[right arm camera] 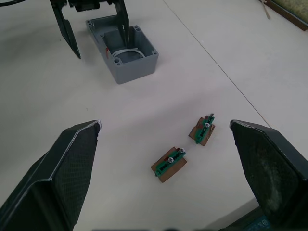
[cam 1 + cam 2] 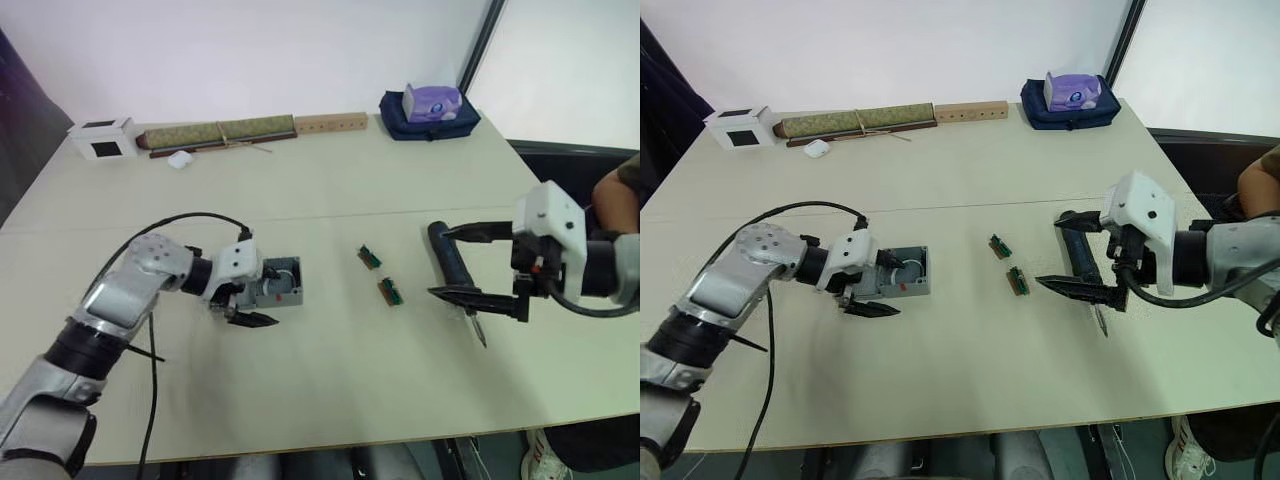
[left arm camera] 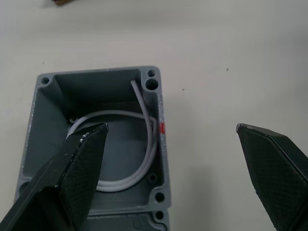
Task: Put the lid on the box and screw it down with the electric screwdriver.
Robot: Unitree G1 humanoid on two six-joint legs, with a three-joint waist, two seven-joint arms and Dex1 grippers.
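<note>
Black fingers of the left gripper stood wide apart and held nothing. One finger hung over the open box, above its hollow; the other hung outside its wall, over bare table. Whether either finger touched the box could not be told.

Grey and lidless, the box sat on the table on the robot's left side. A white wire loop lay coiled inside it, and a small red mark showed on its rim. Its corner screw holes were empty.

On the robot's right, the right gripper was also spread wide, with nothing clamped. Its fingers hung high above the screwdriver, a black stick with a thin metal bit pointing toward the robot. The tool lay on the table.

Between the two arms lay two small green circuit boards, near each other and well apart from the box.

The grey lid lay on the table right beside the box, partly under the left gripper. Judged from this, the task had barely started: the box stood open, the lid was not yet on, and no screw had been driven. Placing the lid, gripping the screwdriver and fastening all remained.
</note>
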